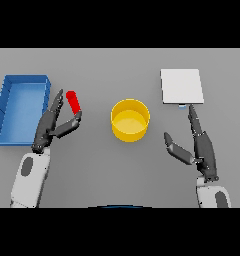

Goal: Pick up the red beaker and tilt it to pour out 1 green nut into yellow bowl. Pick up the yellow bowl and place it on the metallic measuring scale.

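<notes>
Fingers (56,102) of the left hand (51,125) are standing nearly straight along the left side of the small red cylindrical beaker (73,102), with the thumb reaching up beneath its lower end; the hand is bracketing the beaker, and I cannot tell whether it is actually touching it. The beaker is sitting tilted in the left-centre of the frame, just right of the shallow blue rectangular tray (22,107).

The right hand (202,147) is resting idle at the lower right, fingers straight and thumb spread wide, holding nothing.

The round yellow bowl (130,120) is standing at the centre of the grey worktop (120,175), well apart from both hands. No green nut is showing in it. The flat pale metallic measuring scale (181,86) is lying at the upper right, just above the right fingertips.

Judgement: the first step is in hand, namely securing the beaker. The pour has not begun. The next move is calling for a firm close around the beaker, a lift, a carry rightward over the bowl, then a gentle tilt to release a single nut.
</notes>
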Available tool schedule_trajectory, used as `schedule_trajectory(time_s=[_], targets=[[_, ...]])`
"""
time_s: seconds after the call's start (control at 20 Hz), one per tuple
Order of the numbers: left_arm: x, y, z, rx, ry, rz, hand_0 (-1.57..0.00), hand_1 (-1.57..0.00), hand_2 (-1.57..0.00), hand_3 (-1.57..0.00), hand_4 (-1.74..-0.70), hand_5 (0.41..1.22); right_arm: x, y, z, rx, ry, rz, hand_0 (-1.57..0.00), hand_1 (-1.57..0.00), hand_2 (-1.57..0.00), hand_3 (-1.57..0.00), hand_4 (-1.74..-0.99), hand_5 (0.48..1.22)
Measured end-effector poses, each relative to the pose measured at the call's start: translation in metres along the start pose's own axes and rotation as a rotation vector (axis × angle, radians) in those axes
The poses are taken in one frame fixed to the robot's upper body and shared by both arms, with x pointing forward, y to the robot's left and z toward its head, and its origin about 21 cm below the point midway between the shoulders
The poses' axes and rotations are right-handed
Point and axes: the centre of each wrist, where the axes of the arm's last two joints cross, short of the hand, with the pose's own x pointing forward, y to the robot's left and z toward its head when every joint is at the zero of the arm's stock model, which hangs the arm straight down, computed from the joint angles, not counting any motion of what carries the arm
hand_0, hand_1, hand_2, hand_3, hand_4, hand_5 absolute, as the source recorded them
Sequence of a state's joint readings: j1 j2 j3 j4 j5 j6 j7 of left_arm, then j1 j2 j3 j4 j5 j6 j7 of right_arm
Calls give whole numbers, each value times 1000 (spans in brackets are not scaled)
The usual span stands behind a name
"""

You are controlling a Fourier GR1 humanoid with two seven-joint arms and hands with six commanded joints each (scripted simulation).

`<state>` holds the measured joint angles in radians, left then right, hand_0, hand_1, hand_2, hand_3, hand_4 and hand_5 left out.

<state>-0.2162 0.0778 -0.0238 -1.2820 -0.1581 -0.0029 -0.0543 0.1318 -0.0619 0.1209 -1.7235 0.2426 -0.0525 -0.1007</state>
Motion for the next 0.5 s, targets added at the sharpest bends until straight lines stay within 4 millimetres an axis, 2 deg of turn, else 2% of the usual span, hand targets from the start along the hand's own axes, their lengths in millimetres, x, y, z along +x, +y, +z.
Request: schedule_trajectory(time_s=[0.35,0.5], targets=[[-2,-6,-31,-16,15,-16,1,1,1,1,-1298,691,0,0,2,-1,1,-4,1,1,1,1,-1272,644],[5,-11,-43,-25,12,-28,1,1,1,1,-1290,684,-2,-1,7,-4,5,3,1,1,1,1,-1269,643]])
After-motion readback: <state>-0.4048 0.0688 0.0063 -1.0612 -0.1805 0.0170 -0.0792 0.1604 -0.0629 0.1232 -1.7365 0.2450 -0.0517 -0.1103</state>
